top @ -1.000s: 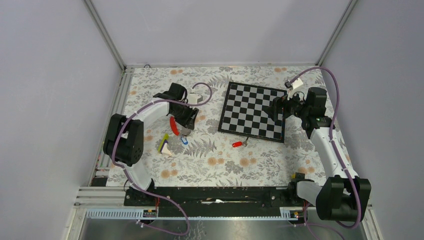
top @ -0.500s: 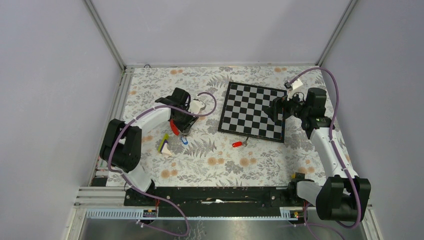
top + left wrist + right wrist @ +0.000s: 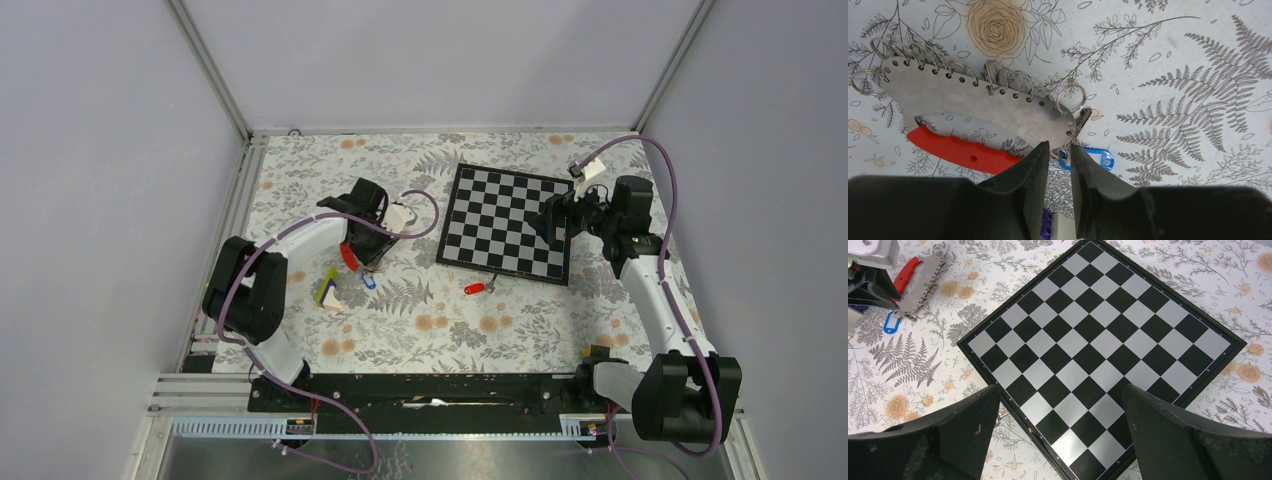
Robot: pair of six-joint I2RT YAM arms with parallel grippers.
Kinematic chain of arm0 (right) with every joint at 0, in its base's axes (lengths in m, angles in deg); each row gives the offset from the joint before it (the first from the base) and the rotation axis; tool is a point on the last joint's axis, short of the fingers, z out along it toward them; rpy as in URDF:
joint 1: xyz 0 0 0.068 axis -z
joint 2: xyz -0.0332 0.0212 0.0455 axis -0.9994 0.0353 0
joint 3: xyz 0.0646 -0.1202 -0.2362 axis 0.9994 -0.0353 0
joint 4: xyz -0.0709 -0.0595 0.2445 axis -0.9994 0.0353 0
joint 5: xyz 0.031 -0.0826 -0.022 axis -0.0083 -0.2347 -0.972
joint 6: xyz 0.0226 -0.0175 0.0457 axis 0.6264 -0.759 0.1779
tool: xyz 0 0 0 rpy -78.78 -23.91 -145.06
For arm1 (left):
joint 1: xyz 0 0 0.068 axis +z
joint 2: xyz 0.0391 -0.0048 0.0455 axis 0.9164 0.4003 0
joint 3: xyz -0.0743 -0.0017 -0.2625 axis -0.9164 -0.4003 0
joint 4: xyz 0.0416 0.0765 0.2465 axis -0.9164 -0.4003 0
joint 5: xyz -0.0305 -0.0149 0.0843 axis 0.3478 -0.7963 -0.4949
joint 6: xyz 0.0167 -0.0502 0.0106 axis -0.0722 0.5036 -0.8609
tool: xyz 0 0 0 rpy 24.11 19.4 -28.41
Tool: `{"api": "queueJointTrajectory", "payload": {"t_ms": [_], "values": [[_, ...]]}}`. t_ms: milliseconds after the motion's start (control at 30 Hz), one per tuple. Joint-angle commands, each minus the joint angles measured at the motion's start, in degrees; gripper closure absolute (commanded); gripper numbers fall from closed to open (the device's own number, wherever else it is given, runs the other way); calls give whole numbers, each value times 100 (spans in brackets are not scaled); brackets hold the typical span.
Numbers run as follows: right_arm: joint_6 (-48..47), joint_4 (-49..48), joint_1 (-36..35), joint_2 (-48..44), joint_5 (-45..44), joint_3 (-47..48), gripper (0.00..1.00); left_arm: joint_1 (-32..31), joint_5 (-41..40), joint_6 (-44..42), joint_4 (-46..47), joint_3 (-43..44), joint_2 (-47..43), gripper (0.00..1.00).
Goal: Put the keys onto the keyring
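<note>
From above, the left end effector (image 3: 364,260) is down on the floral worktop (image 3: 450,340), right beside the red part of the keyring (image 3: 348,257). The blue key (image 3: 369,282) lies just nearer the bases than that end effector, and a yellow-green and white wedge block (image 3: 328,288) sits close by on its left. The red key (image 3: 474,288) lies well apart from these, by the near edge of the chessboard (image 3: 505,222). The right end effector (image 3: 552,224) hangs over the chessboard's right side.

In the left wrist view, the keyring (image 3: 983,100) proves to be a curved grey plate (punched with holes and carrying a row of wire rings) with a red section along its lower left. It lies flat on the worktop. The left end effector (image 3: 1058,150) has its fingers drawn close with only a narrow gap, set right at the plate's right-hand tip. Whether they pinch anything I cannot tell. The blue key (image 3: 1093,157) lies just past that tip, its tag partly hidden behind one finger.

The right wrist view shows the right end effector (image 3: 1060,390) with fingers spread wide and nothing between them, above the chessboard (image 3: 1103,340). The keyring (image 3: 923,285) and the blue key (image 3: 890,322) sit far off at the upper left.
</note>
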Motion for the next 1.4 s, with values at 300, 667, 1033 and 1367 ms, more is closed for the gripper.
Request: {"api": "queueJointTrajectory", "payload": {"t_ms": [300, 667, 1033, 1367], "values": [[-97, -220, -7, -118, 173, -26, 0, -144, -386, -134, 30, -161, 345, 76], [-115, -224, -9, -106, 181, -39, 0, -164, -595, -106, -240, -116, -72, 91], [-131, -220, -5, -124, 182, -48, 1, 135, 79, 393, -247, 692, -71, 71], [-135, -229, -4, -120, 182, -57, 0, -209, 560, -179, -238, 627, 340, 63]]}}
